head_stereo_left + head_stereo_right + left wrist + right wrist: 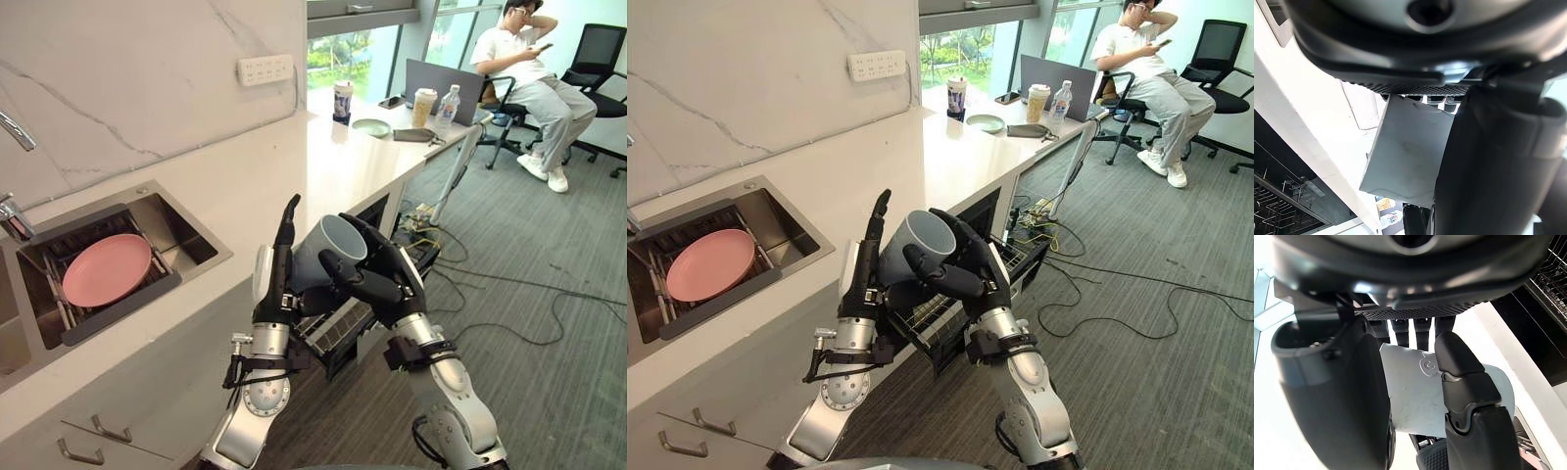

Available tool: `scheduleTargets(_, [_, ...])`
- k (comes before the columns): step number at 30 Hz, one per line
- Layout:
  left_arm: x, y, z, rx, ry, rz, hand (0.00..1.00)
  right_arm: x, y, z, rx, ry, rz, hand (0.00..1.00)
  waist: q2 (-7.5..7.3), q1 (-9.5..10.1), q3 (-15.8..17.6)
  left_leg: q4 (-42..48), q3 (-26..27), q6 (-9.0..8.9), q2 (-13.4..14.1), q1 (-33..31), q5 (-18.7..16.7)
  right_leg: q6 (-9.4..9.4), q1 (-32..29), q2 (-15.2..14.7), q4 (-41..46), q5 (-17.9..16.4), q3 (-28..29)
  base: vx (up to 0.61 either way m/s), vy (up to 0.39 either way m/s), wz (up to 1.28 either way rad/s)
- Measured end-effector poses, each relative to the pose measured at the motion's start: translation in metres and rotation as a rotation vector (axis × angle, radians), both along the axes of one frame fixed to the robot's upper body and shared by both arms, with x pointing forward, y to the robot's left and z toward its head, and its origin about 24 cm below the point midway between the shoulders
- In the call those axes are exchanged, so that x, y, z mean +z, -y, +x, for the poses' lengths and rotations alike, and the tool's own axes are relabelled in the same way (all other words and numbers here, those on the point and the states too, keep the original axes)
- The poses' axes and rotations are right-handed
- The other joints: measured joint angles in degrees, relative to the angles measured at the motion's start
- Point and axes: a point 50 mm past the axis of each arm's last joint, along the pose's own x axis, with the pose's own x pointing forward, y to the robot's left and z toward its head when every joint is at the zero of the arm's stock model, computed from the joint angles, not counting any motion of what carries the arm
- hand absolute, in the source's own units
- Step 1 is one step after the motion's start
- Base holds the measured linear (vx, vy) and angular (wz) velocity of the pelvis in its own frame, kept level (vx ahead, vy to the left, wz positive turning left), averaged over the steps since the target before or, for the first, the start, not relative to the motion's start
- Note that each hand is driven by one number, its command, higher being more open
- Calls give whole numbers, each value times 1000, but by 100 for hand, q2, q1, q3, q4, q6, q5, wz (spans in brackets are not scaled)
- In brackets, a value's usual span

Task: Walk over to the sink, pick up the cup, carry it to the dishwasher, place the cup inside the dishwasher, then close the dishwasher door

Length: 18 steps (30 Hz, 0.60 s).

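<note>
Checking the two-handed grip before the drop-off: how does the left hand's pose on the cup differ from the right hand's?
The left hand keeps its fingers straight and pointing up, flat against the side of the cup; the right hand curls its fingers round the cup, over its rim. The left hand is on the cup's side towards the sink, the right hand on the opposite side. Both touch the cup, holding it above the pulled-out dishwasher rack.

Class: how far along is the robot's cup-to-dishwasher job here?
Done: the cup is out of the sink, which holds a pink plate. In hand: the right hand curls round the cup, the left hand lies flat against it, near the open dishwasher. Left: place it inside, close up.
</note>
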Motion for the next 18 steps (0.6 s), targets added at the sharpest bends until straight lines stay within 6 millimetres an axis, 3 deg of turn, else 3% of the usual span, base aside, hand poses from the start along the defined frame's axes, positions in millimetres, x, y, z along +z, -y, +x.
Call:
scheduleTargets(11, [-17,-8,-5,49,-100,-20,100,5,0,3,-119,-9,145,0,-9,-11,8,-19,3,-1,-6,9,1,0,1,-1,-7,0,-2,-27,-20,0])
scheduleTargets(18, [-21,-21,-3,108,-128,-50,100,7,24,5,-284,1,202,0,-11,-17,35,-22,5,-1,-6,10,1,0,2,-1,-10,0,-6,-5,-4,0])
